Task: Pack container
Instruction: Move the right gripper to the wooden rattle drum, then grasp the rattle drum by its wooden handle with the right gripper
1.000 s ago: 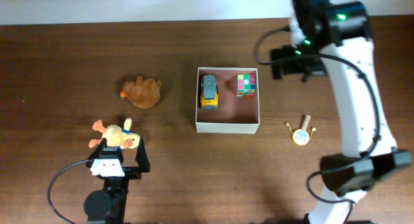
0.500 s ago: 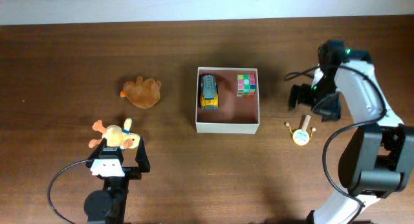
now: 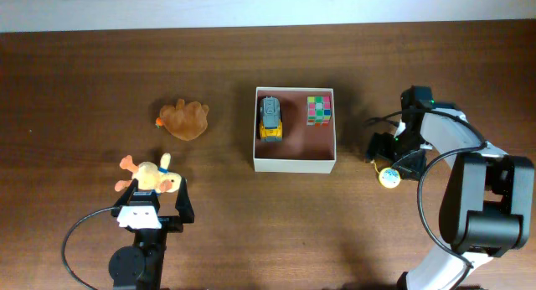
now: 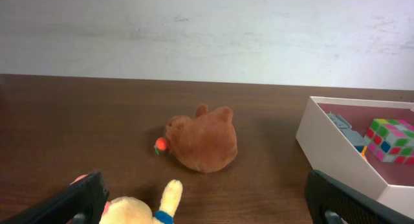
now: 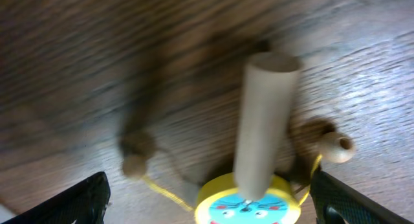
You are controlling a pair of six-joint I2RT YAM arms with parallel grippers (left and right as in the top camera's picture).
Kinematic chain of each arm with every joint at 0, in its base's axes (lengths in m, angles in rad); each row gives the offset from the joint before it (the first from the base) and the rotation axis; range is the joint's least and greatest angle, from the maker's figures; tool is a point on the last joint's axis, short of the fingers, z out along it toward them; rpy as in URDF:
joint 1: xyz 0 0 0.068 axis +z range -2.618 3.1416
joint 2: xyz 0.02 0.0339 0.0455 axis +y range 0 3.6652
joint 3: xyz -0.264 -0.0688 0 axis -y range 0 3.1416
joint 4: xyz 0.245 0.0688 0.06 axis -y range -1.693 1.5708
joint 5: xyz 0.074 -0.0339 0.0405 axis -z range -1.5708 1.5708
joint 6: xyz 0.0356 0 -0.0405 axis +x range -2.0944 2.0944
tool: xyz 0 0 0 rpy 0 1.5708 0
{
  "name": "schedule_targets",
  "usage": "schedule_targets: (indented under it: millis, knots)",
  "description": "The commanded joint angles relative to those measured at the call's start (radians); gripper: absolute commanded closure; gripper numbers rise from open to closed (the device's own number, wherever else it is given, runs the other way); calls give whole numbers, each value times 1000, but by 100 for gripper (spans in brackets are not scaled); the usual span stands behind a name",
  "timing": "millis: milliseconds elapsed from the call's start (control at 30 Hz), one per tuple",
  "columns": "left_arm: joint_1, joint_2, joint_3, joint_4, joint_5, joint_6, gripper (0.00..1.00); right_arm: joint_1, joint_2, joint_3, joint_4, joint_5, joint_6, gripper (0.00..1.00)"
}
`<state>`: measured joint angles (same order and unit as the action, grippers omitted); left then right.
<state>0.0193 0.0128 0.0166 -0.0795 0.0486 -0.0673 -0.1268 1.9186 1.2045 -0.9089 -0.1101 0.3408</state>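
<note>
**Container** (image 3: 295,165): sits mid-worktop (image 3: 84,89), open side up. It already carries a toy car (image 3: 270,118) and a colour cube (image 3: 319,110) along its far wall. The near half is free for more.

**Right gripper** (image 3: 392,156): spread wide and holding nothing, lowered over a yellow rattle drum (image 5: 249,201) that lies toward the worktop's right edge. The jaws straddle the drum head without contact, evidently set for a pick-up.

**Left gripper** (image 3: 155,198): fully spread and empty, parked toward the near-left corner. A yellow plush toy (image 3: 151,177) lies just ahead of its fingertips.

**Brown plush toy** (image 3: 184,120): lies left of the container, unpacked.
</note>
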Motion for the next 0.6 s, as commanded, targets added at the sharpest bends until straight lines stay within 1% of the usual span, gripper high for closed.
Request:
schedule_targets:
  millis: [0, 200, 333, 433, 567]
  knots:
    - [4, -8, -6, -1, -3, 16, 1, -32, -1, -10, 20, 20, 14, 6]
    - [4, -8, -7, -1, -3, 16, 1, -59, -1, 3, 31, 8, -27, 6]
    - [4, -8, -6, -1, -3, 16, 1, -60, -1, 56, 22, -18, -85, 6]
    - [4, -8, -6, -1, -3, 16, 1, -58, -1, 117, 0, -18, -142, 6]
    - [4, -8, -7, -1, -3, 16, 1, -57, -1, 176, -19, -16, -261, 9]
